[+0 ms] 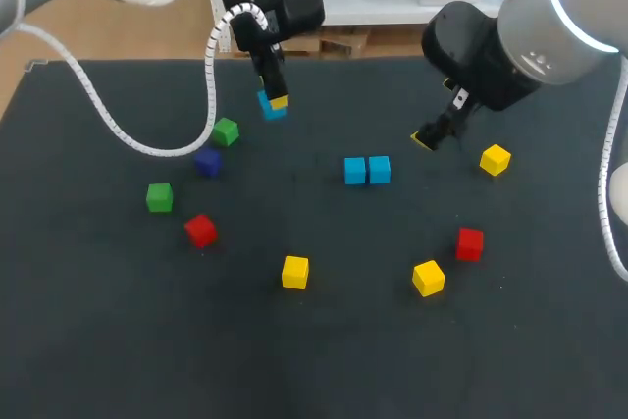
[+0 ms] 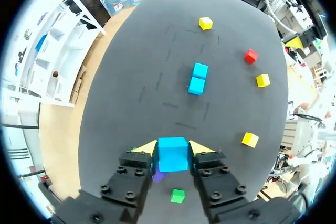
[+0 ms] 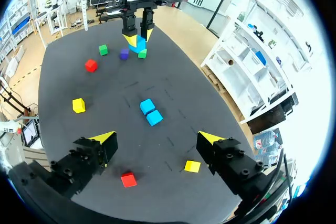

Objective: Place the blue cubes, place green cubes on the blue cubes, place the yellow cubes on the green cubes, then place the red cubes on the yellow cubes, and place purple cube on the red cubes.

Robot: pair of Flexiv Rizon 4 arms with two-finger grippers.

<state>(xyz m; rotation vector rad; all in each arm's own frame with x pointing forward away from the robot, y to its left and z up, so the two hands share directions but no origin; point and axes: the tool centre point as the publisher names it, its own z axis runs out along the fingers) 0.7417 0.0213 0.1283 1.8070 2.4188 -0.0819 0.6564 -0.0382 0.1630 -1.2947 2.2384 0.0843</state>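
Left wrist view showed the left gripper (image 2: 173, 148) clamping a blue cube (image 2: 172, 156) from both sides, less clear in the head view; the right gripper (image 3: 157, 139) stood wide.

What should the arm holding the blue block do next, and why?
Probably carry it across to the pair of blue cubes and lower it beside them. The left gripper is shut on a blue cube, held above the table, away from that pair. The blue layer comes first, and nothing sits on the pair yet.
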